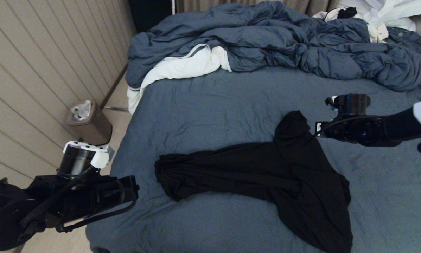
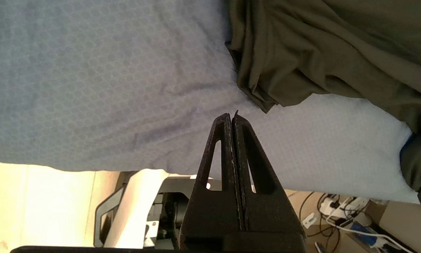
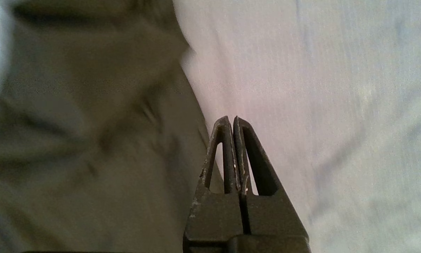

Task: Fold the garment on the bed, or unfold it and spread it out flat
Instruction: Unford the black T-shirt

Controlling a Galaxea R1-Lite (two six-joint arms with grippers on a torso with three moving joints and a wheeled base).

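Note:
The black garment lies bunched on the bed's slate-blue sheet, a long rumpled band running left and a wider part spreading toward the front right. No print shows. My left gripper hovers at the bed's left edge, shut and empty; in the left wrist view its tips stay just short of a folded end of the garment. My right gripper sits beside the garment's raised far bump. It is shut with nothing in it, next to the garment's edge.
A rumpled blue duvet with white lining covers the far part of the bed. White clothes lie at the far right. A brown bin stands on the floor by the panelled wall on the left.

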